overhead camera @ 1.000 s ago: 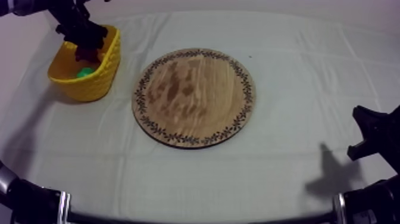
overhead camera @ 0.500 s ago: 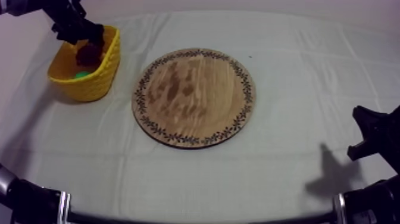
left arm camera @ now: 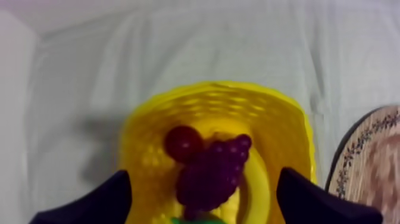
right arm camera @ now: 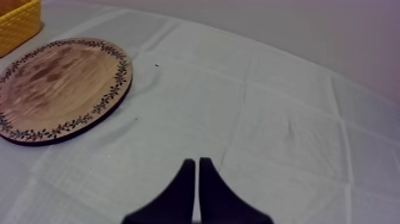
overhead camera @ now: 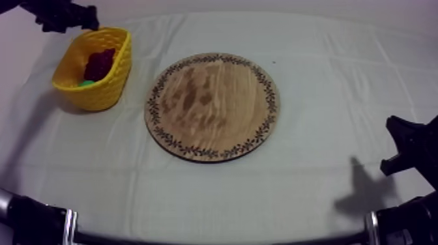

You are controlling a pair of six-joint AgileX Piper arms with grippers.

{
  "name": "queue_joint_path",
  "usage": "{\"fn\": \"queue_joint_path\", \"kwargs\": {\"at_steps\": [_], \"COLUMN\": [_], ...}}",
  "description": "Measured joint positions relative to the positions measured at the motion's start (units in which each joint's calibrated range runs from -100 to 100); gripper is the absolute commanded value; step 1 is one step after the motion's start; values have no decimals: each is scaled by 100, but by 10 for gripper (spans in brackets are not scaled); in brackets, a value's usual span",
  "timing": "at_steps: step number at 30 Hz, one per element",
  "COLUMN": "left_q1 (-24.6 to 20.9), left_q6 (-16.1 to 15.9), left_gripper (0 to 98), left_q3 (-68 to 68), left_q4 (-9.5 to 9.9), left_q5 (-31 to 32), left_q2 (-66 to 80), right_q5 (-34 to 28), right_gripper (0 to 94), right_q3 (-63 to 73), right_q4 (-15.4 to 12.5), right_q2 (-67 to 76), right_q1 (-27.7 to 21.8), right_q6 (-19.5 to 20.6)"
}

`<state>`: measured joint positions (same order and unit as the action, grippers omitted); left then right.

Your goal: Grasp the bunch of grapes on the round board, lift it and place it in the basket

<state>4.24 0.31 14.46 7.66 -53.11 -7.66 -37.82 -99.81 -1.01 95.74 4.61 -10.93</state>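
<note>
The dark purple bunch of grapes [overhead camera: 99, 63] lies inside the yellow basket [overhead camera: 98, 91] at the table's far left. In the left wrist view the grapes [left arm camera: 211, 176] rest beside a small red fruit [left arm camera: 183, 143], with something green under them. My left gripper [overhead camera: 68, 16] hovers above and behind the basket, open and holding nothing; its fingers [left arm camera: 89, 202] stand wide apart over the basket's rim [left arm camera: 143, 119]. The round wooden board [overhead camera: 212, 104] lies bare at the table's middle. My right gripper [right arm camera: 197, 164] is shut on nothing, low at the right side.
The wooden board [right arm camera: 59, 83] and a corner of the basket [right arm camera: 18, 24] lie well ahead of the right gripper. Bare cloth stretches between the board and my right arm [overhead camera: 410, 150]. The board's edge [left arm camera: 369, 155] is close to the basket.
My left gripper has let go of the grapes, risen out of the basket and drawn back toward the far left. The grapes now lie in the basket. The right arm has not moved.
</note>
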Motion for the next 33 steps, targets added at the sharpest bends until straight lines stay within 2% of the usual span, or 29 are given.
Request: {"fn": "queue_joint_path", "kwargs": {"at_steps": [6, 9, 16, 23, 33], "left_q1": [-274, -358, -551, -542, -454], "left_q6": [-52, -215, -606, -472, -497], "left_gripper": [195, 67, 6, 0, 0], "left_q3": [796, 1297, 2883, 4758, 7142], "left_q4": [-74, -198, -628, -680, -673], "left_q5": [895, 1275, 1908, 2373, 2220], "left_q2": [1106, 1817, 3573, 5560, 8552], "right_q5": [0, 0, 0, 0, 0], "right_gripper": [4, 4, 4, 4, 4], "right_q3": [0, 0, 0, 0, 0], "right_q4": [0, 0, 0, 0, 0], "right_q2": [0, 0, 0, 0, 0], "right_q1": [0, 0, 0, 0, 0], "right_q6": [-28, -8, 2, 2, 2]}}
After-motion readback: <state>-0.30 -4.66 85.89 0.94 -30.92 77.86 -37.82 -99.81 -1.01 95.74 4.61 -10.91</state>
